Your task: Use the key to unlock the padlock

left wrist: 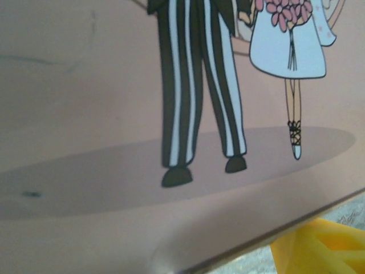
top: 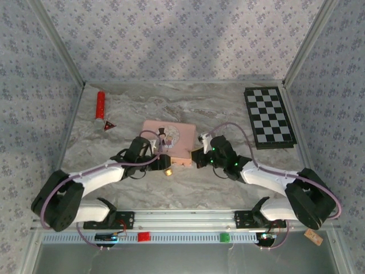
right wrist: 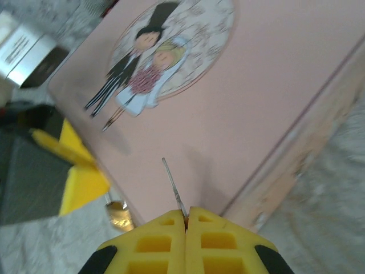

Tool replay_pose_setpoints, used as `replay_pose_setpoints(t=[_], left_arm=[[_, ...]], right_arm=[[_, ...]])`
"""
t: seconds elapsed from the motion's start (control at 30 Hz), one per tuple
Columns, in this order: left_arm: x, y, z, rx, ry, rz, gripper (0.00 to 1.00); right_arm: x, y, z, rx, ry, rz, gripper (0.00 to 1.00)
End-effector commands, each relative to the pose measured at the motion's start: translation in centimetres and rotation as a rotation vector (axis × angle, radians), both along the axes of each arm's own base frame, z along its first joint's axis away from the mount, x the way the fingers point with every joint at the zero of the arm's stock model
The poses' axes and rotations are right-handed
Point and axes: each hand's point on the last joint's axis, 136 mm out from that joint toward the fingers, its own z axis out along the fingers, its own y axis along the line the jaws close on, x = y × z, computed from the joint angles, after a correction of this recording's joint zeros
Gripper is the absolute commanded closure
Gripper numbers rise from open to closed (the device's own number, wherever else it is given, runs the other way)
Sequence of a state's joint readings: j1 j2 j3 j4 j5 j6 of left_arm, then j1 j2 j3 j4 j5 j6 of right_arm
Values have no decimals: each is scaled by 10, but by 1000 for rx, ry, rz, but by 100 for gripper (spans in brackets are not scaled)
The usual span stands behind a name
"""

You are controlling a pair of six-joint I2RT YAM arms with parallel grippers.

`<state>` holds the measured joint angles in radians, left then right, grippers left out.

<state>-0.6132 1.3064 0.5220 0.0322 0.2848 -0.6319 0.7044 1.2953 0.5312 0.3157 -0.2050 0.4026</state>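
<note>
Right fingers point(right wrist: 180, 221), yellow, are pressed together and pinch the key point(right wrist: 171, 180), a thin silvery strip seen edge-on that pokes out toward 12 o'clock over the tin point(right wrist: 262, 97). Left fingers point(right wrist: 80, 178) sit at the tin's corner at 9 o'clock in the right wrist view, and one yellow finger shows at 5 o'clock in the left wrist view; whether they are spread or closed I cannot tell. In the right wrist view the padlock point(right wrist: 119, 213) is tiny, with a shiny brass-gold body and a thin silvery shackle at its top. It lies on the marbled tabletop point(top: 188, 191) just beside the tin's near edge, at 6 o'clock from the tin in the top view, between the two sets of fingers. Whether it touches the tin is unclear. The tin is pink, flat and rectangular, and its closed lid hides any contents. The lid bears a round medallion with a cartoon couple: a groom in top hat and striped trousers, and a bride in a pale blue dress with a pink bouquet. No writing on it can be read. At 2 o'clock from the tin lies a chessboard point(top: 268, 117), at 10 o'clock a red cylinder point(top: 100, 104).
</note>
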Motion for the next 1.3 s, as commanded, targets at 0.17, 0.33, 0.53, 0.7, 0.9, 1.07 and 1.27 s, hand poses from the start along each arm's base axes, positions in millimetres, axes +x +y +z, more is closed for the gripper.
replay_pose_setpoints(t=[0.17,0.33,0.53,0.7,0.9,1.07,1.27], left_arm=[[46,-41,33,-90,-140,-56,25],[31,-31,21,-47,-97,-38,21],[4,-14,12,-25,-73,-70,18],[-4,-18,10,-47,-70,-123,18],[-2,-26,-3,-75,-22,-128,24],[-1,-24,-15,-45,8,-113,30],[-5,-28,-22,-46,33,-132,32]], right_arm=[[46,-11,7,25,-30,-37,100],[47,-19,10,29,-26,-45,100],[18,-14,28,34,-56,-2,100],[-10,1,29,38,-47,45,100],[-16,6,18,67,-15,26,100],[-16,11,-1,61,32,23,100],[-6,9,-13,26,34,3,100]])
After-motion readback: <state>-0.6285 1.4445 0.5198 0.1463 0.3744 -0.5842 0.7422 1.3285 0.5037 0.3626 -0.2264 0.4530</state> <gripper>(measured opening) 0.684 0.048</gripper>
